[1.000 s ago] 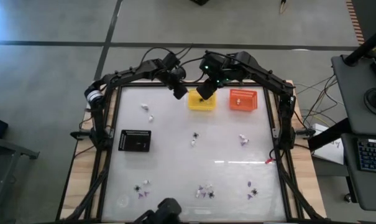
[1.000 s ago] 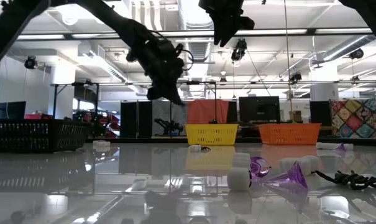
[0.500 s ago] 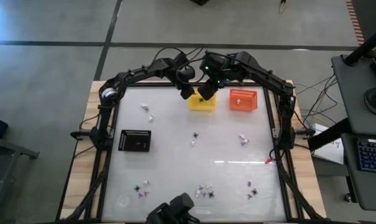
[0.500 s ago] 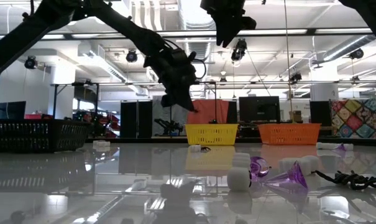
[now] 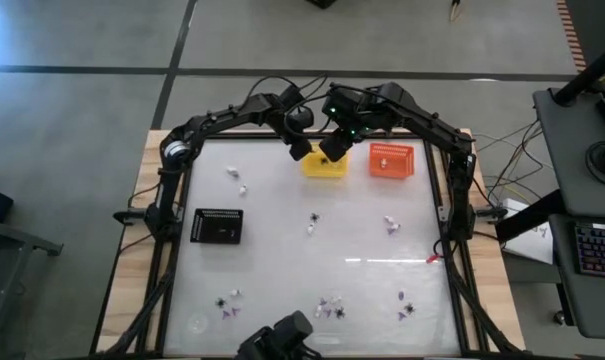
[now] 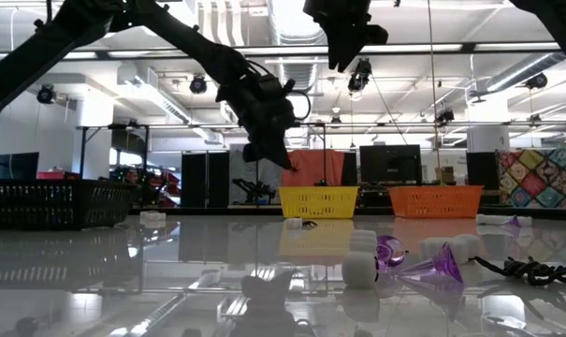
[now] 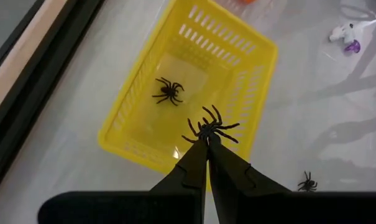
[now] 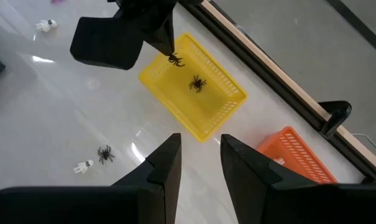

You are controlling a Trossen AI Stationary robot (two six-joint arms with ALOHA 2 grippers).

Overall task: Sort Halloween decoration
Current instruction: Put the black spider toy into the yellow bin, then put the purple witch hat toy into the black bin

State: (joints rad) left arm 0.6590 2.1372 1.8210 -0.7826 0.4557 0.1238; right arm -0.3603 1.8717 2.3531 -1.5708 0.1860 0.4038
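Yellow basket (image 7: 194, 102): one spider inside — my left gripper (image 7: 207, 140), clamped on a black spider (image 7: 211, 128), has swung over it.
Right gripper (image 8: 200, 149): apart, empty — waiting above.

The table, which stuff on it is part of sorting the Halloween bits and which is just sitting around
Part of the job:
- black spider pinched in the left claw
- spider already in the yellow basket
- yellow basket
- orange basket
- black basket
- loose trinkets

Just about:
- keyboard on a side desk
- monitor in the room behind
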